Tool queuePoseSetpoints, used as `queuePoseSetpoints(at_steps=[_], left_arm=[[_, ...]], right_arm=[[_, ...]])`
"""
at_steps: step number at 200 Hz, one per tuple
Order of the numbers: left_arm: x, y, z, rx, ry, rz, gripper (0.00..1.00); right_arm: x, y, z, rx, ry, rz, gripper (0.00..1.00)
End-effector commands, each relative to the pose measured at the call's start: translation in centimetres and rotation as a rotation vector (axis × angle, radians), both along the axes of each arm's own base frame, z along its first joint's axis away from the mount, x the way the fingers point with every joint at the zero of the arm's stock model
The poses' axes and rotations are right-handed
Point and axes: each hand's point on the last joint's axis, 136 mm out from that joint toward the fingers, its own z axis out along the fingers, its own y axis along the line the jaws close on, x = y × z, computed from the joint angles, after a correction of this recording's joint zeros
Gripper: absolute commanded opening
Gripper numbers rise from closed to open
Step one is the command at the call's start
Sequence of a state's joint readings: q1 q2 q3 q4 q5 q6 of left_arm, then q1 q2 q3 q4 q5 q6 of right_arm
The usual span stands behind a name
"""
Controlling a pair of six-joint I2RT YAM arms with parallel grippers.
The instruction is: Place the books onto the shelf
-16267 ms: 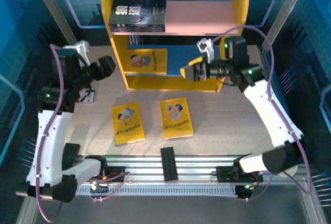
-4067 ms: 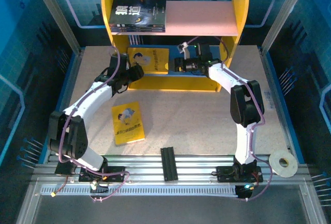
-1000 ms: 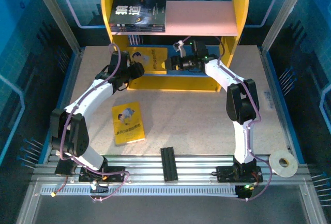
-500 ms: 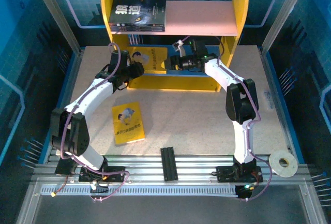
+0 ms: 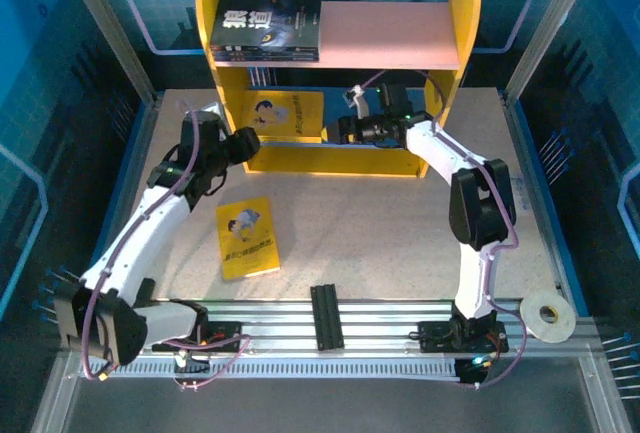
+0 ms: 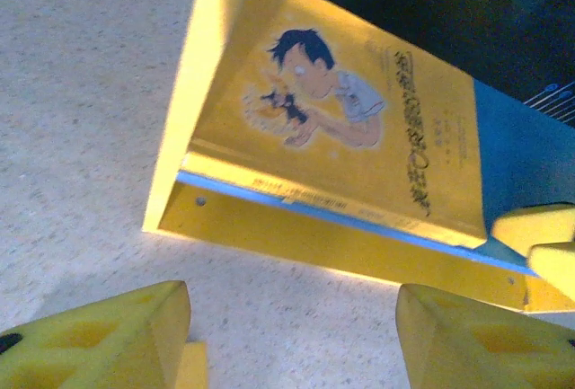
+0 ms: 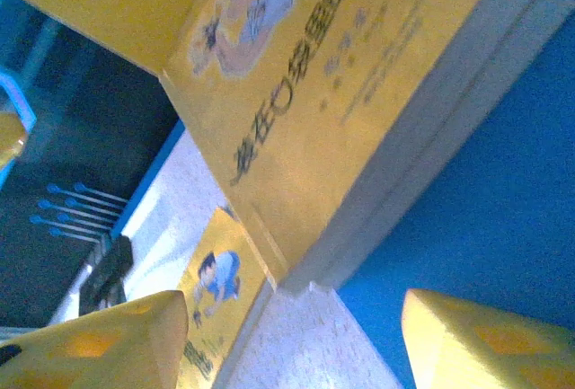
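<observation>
Top external: I've got the left gripper (image 5: 243, 143) and right gripper (image 5: 345, 129), jaws apart and empty, either side of the yellow books (image 5: 290, 116) at the shelf's (image 5: 462, 13) lower-left corner, probably to square them. A loose yellow book (image 5: 248, 238) lies toward the table's (image 5: 400, 223) left edge.

Top view: even overhead light falls bright on the speckled beige tabletop (image 5: 400, 223); the blue surround is dim and shadows are soft and faint. Left wrist view: the yellow cartoon-cover paperback (image 6: 341, 128) is slightly soft and the yellow foam fingertips (image 6: 99, 335) are blurred. Right wrist view: soft focus throughout, with saturated colours.
</observation>
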State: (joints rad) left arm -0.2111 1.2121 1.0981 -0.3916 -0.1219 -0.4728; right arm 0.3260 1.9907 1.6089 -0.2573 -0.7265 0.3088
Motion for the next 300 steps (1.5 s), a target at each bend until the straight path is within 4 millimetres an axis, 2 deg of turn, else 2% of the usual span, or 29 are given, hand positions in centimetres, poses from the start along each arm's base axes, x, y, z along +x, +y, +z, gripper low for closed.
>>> queuePoseSetpoints(at_steps=[1,31,58,96,143,175,198,274,300], left_arm=[[-3.5,2.0,-4.0,0.025,0.142,0.069,0.64],[-7.2,2.8,-7.5,-0.003,0.241,0.120,0.65],[-10.2,3.4,-11.9,-0.043,0.328,0.180,0.65],[-13.2,3.6,-17.5,-0.086,0.444,0.234,0.65],[-15.3,3.3,-21.0,-0.119,0.531,0.241,0.65],[-16.3,3.3,-22.5,-0.128,0.563,0.246,0.65],[-16.4,3.2,-22.6,-0.134,0.565,0.243,0.65],[-16.5,3.0,-23.1,-0.137,0.591,0.239,0.65],[-16.1,2.1,-23.1,-0.176,0.585,0.206,0.66]], right_arm=[[-1.9,-0.9,0.3,-0.056,-0.032,-0.027,0.67],[-5.7,-0.3,-1.1,-0.142,-0.044,-0.040,0.67],[-8.7,0.6,-2.8,-0.179,-0.018,-0.037,0.67],[-12.8,4.3,-5.9,-0.208,0.036,0.016,0.66],[-16.8,9.5,-9.9,-0.246,0.095,0.098,0.62],[-19.1,12.2,-11.9,-0.299,0.104,0.159,0.60],[-19.9,13.5,-13.3,-0.354,0.097,0.185,0.57],[-20.5,15.9,-15.6,-0.414,0.078,0.246,0.49],[-20.2,16.0,-16.2,-0.439,0.070,0.252,0.46]])
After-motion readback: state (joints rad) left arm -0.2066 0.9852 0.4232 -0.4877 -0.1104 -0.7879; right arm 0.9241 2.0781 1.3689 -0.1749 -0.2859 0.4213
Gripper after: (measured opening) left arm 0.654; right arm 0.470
